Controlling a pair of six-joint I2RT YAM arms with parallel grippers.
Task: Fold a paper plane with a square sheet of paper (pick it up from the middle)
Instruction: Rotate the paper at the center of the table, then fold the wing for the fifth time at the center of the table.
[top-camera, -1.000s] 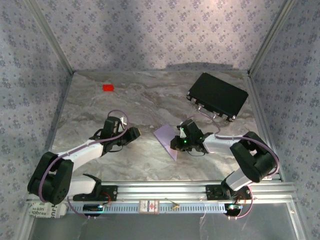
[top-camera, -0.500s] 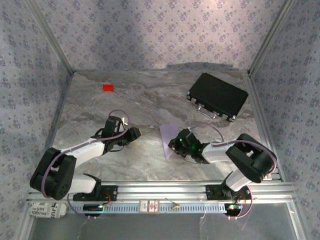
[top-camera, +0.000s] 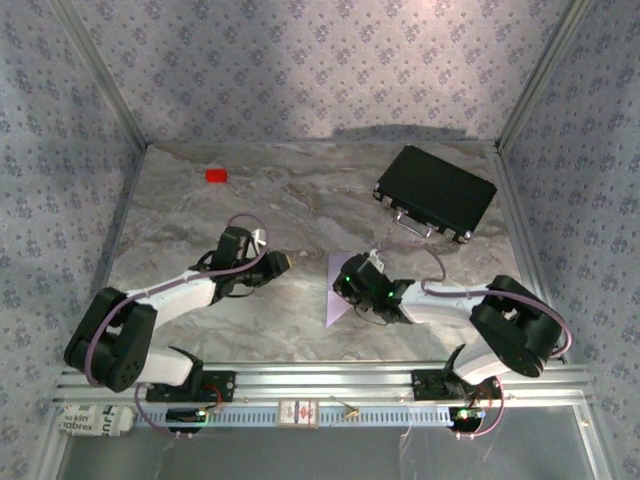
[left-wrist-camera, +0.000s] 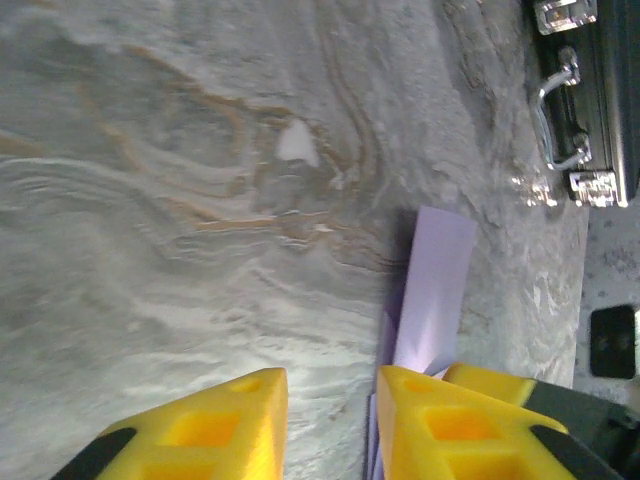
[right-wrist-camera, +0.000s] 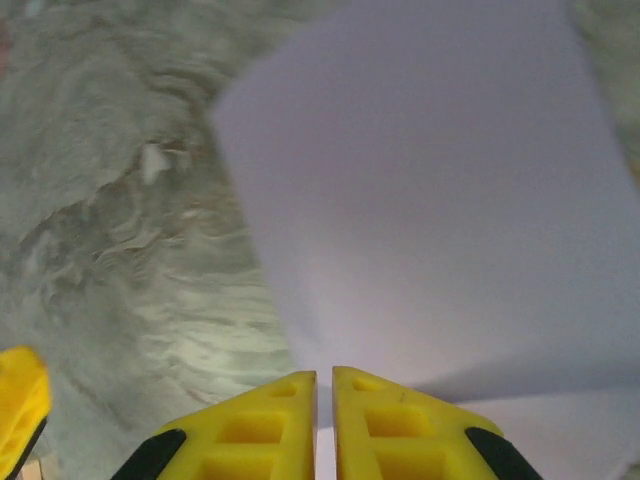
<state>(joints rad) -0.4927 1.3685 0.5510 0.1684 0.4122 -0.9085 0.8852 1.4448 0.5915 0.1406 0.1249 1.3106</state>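
Item: square sheet of paper (top-camera: 333, 306), pale lilac. It is sitting on the marbled table (top-camera: 190, 215) to the near-left of the black case (top-camera: 435, 192), well apart from it. In the left wrist view it is showing as a narrow strip, so it is probably standing partly raised, its long axis running toward the case.

Item: right gripper (top-camera: 347, 290). Reaching in from the case's near side, it is pinching the sheet between fingers that are almost touching (right-wrist-camera: 325, 378). The paper is rising ahead of them.

Item: left gripper (top-camera: 279, 265). It is hovering beyond the sheet from the case, its fingers held moderately apart and holding nothing (left-wrist-camera: 330, 385). The sheet's free edge (left-wrist-camera: 436, 285) is lying just past its case-side finger.

Item: red block (top-camera: 216, 175). It is resting far to the case's left and taking no part.

Judgement: the right arm is nearer and is already holding the paper. The left arm's next grasp is hinging on a short move toward the case, to straddle that edge.
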